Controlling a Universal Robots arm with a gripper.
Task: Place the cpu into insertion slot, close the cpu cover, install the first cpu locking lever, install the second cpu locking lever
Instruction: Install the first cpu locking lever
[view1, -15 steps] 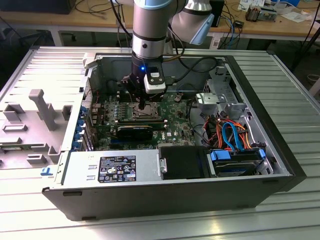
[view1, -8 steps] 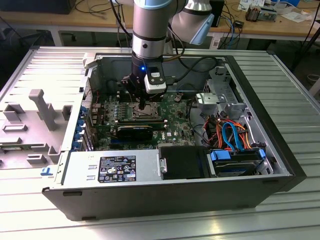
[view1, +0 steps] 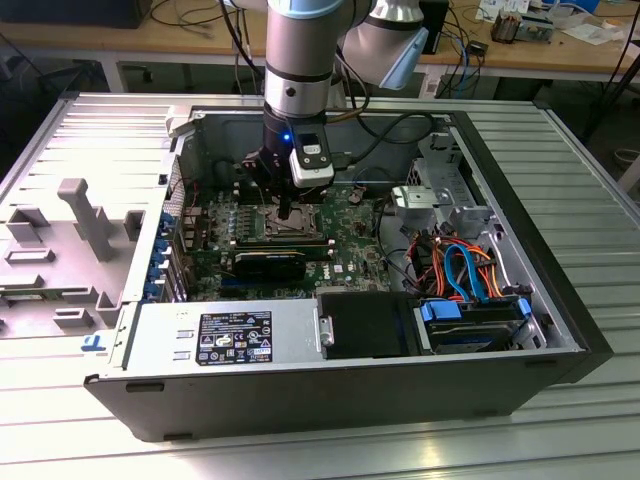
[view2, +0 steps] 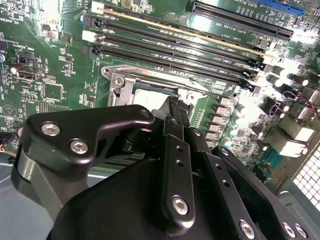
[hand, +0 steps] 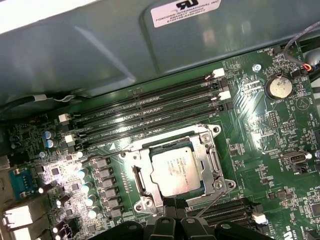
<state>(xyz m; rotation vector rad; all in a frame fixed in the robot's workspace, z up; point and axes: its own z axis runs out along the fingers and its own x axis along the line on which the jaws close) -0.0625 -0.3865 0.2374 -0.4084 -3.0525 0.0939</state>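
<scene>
The cpu (hand: 175, 172) lies flat in the insertion slot (hand: 145, 202) on the green motherboard, its silvery top showing. The cpu cover (hand: 212, 167), a silver frame, lies down around the chip's edges. A thin wire locking lever (hand: 212, 200) slants up from the socket's corner right beside my fingertips. My gripper (hand: 172, 205) hovers at the socket's edge with its black fingers (view2: 175, 130) pressed together, shut, nothing visible between them. In the exterior view the gripper (view1: 285, 208) hangs just over the socket (view1: 285, 228) inside the open computer case.
Long black memory slots (hand: 150, 115) run beside the socket. A glossy black part, a power supply (view1: 230, 335), a drive cage (view1: 470, 325) and orange and blue cables (view1: 465, 265) fill the case. A grey plastic shroud (view1: 70, 230) lies at the exterior view's left.
</scene>
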